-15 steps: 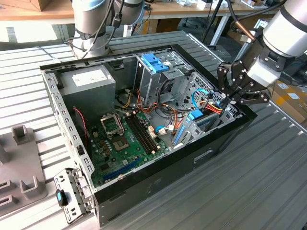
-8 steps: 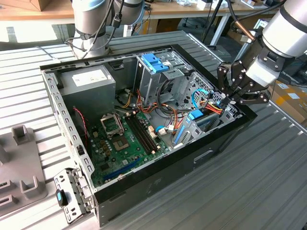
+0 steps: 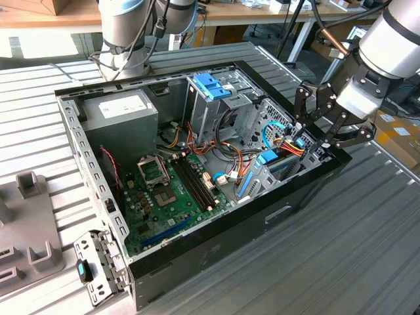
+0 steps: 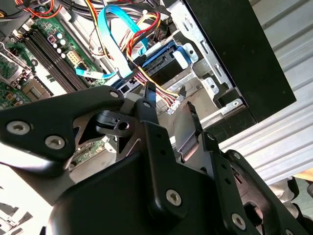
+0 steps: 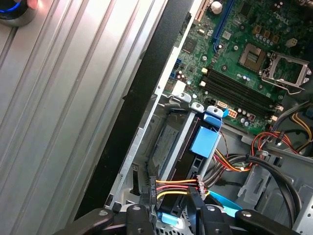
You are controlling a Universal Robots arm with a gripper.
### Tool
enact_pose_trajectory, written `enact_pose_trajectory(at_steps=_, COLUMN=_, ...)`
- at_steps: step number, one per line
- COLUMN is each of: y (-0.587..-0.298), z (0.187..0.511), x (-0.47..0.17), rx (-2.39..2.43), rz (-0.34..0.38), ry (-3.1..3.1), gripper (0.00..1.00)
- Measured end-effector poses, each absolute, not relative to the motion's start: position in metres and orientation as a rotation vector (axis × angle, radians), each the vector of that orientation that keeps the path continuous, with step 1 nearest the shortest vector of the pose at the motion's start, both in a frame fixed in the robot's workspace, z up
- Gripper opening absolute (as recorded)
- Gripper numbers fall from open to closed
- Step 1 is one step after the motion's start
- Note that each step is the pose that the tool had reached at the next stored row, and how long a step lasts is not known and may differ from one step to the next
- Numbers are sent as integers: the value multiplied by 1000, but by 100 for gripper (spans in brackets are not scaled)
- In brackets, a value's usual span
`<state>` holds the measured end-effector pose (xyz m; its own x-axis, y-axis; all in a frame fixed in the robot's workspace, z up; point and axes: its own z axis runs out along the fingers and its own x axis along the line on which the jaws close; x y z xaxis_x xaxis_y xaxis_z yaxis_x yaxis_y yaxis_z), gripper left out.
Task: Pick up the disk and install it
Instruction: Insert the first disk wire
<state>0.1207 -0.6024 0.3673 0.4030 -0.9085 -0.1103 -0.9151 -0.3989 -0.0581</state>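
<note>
The pincer (image 3: 319, 126) hangs over the corner of the open computer case (image 3: 275, 216) at the exterior view's right, its black fingers (image 3: 307, 105) spread fairly wide and holding nothing — in the second wrist view the linkages splay apart with only cables and metal showing between them. Directly beneath it sits the disk (image 5: 171, 147), already dropped on edge into the lower bay against the case wall; in the first wrist view its grey flank shows beside a blue plastic rail (image 5: 205, 139) and latch tab. A bundle of red, yellow and black power wires (image 5: 178, 186) crosses just over the end of the disk near the fingertips, and a light-blue data cable (image 4: 115, 44) loops above them.

By my reading the disk is seated, or close to it, and the work in hand is at its connector end. Doing this well means keeping the fingers clear of the wire bundle so nothing snags, pressing squarely along the bay's length rather than at a slant, and confirming the blue rail sits flush with the bay frame (image 4: 208, 73). The motherboard (image 3: 167, 190) lies well apart, toward the case's middle; the ribbed metal surface (image 3: 367, 243) carries the whole case.
</note>
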Motion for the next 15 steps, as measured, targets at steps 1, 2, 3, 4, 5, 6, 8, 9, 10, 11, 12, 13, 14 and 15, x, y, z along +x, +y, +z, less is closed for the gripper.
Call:
enact_pose_trajectory(at_steps=1, y=-602, z=367, x=121, rx=-2538, rz=92, ry=1657, gripper=42)
enact_pose_trajectory(at_steps=2, y=-602, z=367, x=121, rx=-2538, rz=92, ry=1657, gripper=42)
enact_pose_trajectory(at_steps=3, y=-603, z=367, x=121, rx=-2538, rz=92, ry=1657, gripper=42)
enact_pose_trajectory(at_steps=4, y=-604, z=367, x=121, rx=-2538, rz=92, ry=1657, gripper=42)
enact_pose_trajectory(at_steps=5, y=-605, z=367, x=121, rx=-2538, rz=92, ry=1657, gripper=42)
enact_pose_trajectory(at_steps=6, y=-606, z=367, x=121, rx=-2538, rz=92, ry=1657, gripper=42)
enact_pose_trajectory(at_steps=8, y=-607, z=367, x=121, rx=-2538, rz=92, ry=1657, gripper=42)
enact_pose_trajectory(at_steps=9, y=-608, z=367, x=121, rx=-2538, rz=92, ry=1657, gripper=42)
enact_pose_trajectory(at_steps=10, y=-609, z=367, x=121, rx=-2538, rz=92, ry=1657, gripper=42)
enact_pose_trajectory(at_steps=11, y=-610, z=367, x=121, rx=-2538, rz=92, ry=1657, gripper=42)
enact_pose_trajectory(at_steps=12, y=-611, z=367, x=121, rx=-2538, rz=92, ry=1657, gripper=42)
enact_pose_trajectory(at_steps=13, y=-611, z=367, x=120, rx=-2538, rz=92, ry=1657, gripper=42)
enact_pose_trajectory(at_steps=14, y=-612, z=367, x=120, rx=-2538, rz=92, ry=1657, gripper=42)
enact_pose_trajectory(at_steps=15, y=-613, z=367, x=120, rx=-2538, rz=92, ry=1657, gripper=42)
